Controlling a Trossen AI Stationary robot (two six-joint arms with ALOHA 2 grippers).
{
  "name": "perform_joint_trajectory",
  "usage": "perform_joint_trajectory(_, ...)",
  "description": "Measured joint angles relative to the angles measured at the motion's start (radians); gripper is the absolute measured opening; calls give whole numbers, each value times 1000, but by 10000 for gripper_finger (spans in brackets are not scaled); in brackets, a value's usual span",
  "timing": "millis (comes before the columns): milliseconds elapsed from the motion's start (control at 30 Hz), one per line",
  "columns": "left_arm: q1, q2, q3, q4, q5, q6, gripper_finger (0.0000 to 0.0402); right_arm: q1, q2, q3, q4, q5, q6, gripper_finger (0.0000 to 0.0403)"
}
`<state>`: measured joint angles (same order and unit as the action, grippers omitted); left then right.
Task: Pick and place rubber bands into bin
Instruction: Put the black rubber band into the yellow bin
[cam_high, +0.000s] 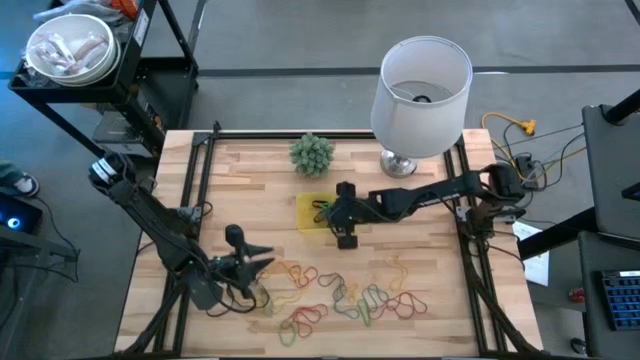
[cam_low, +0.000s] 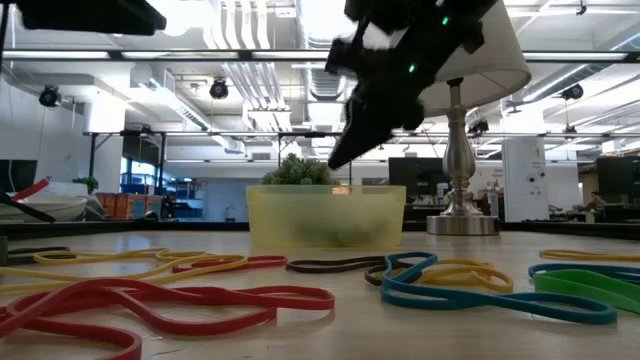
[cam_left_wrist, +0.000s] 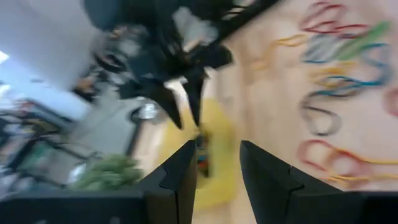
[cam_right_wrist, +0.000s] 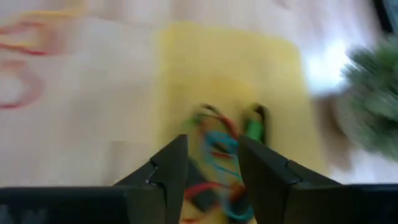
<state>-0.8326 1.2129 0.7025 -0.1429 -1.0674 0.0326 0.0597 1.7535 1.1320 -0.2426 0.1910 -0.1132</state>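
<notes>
Rubber bands (cam_high: 345, 298) lie strewn across the near surface (cam_high: 420, 250); a few sit in the yellow bin (cam_right_wrist: 186, 81), beneath the right gripper (cam_right_wrist: 212, 163), fingers released. The left gripper (cam_high: 262, 258) hovers near-left, fingers parted and empty.

One bin (cam_high: 309, 212), one plant (cam_high: 312, 154), one lamp (cam_high: 420, 85), and many loose bands (cam_high: 340, 300) are seen.

A: Bin (cam_right_wrist: 230, 93) smeared in right wrist view; bands (cam_right_wrist: 221, 146) inside are a tangle, count unreadable.

B: Low view: lamp (cam_low: 462, 150) cut off at top; right arm's fingertips visible above bin rim (cam_low: 325, 190).

A: Left wrist view: plant (cam_left_wrist: 109, 173) just a green blur.
</notes>
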Motion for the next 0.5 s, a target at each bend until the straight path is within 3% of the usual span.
perform_joint_trajectory(367, 0, 28, 3, -25, 412, -57, 107, 217, -86, -20, -19, -47, -20, 122)
perform_joint_trajectory(500, 0, 43, 4, -60, 506, -124, 107, 302, -98, -41, -31, -46, -7, 114)
